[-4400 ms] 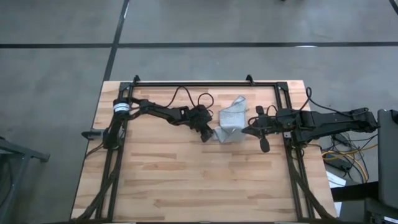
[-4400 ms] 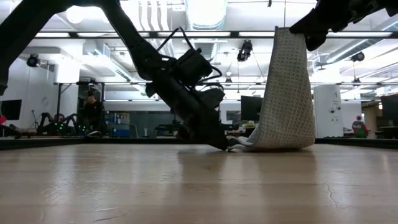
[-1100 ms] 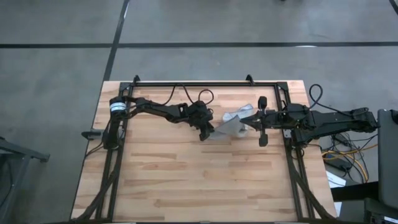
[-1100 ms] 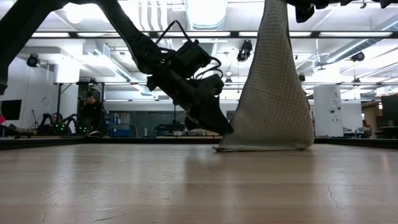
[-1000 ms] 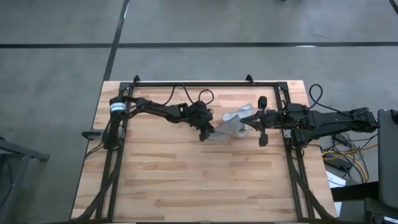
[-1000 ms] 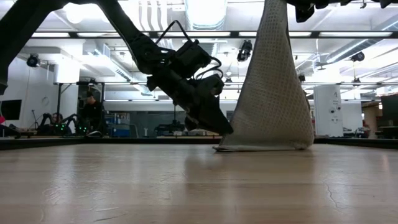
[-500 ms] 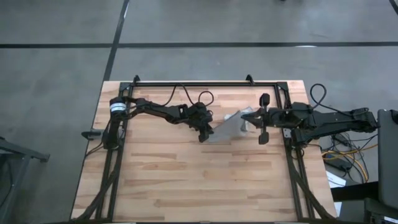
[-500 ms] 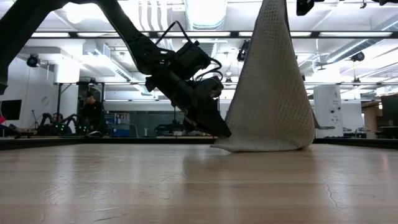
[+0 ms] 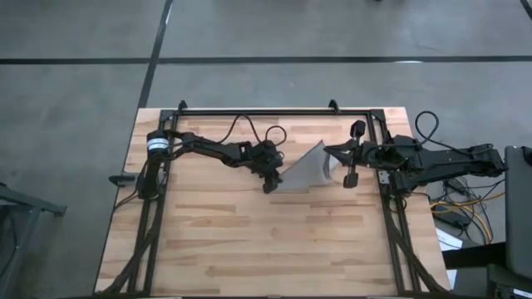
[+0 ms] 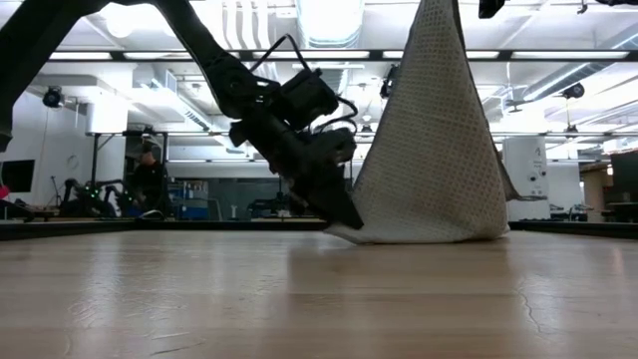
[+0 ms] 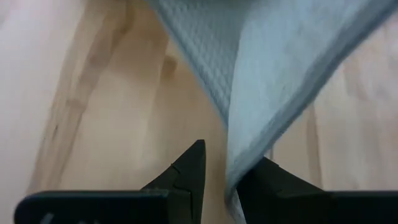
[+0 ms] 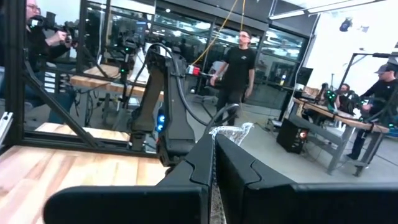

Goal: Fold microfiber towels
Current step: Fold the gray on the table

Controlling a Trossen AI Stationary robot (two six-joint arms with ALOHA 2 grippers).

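The light grey-blue microfiber towel (image 9: 303,173) hangs as a wide triangle (image 10: 434,150) between my two grippers, with its bottom edge (image 10: 419,237) resting on the wooden table (image 9: 249,241). My left gripper (image 9: 271,184) is low at the towel's left bottom corner and part open around it. My right gripper (image 9: 330,152) is high above the table, right of centre, shut on the towel's top; in the low view it is cut off by the picture's upper edge. My left gripper has the towel's lower left corner edge (image 11: 239,168) between its two parted fingers (image 11: 193,171). It comes slanting down from the table's left side (image 10: 347,217). That corner is at table height and the cloth runs up from it. My right gripper pinches the towel's top corner (image 12: 229,132) between its shut fingers (image 12: 205,158), which point about level toward the table's left. A small tuft sticks out past the fingertips. The towel hangs below it, spread out toward the bottom.
A black frame rail (image 9: 274,110) runs along the table's far edge, with side rails (image 9: 154,216) at left and right. Bare wood lies toward the near edge. People (image 12: 236,68) and other robot arms (image 12: 165,99) show in the room beyond the table.
My right gripper has lifted the towel's top higher, and the hanging towel has spread wider at its base. The top stays held high by my right gripper.
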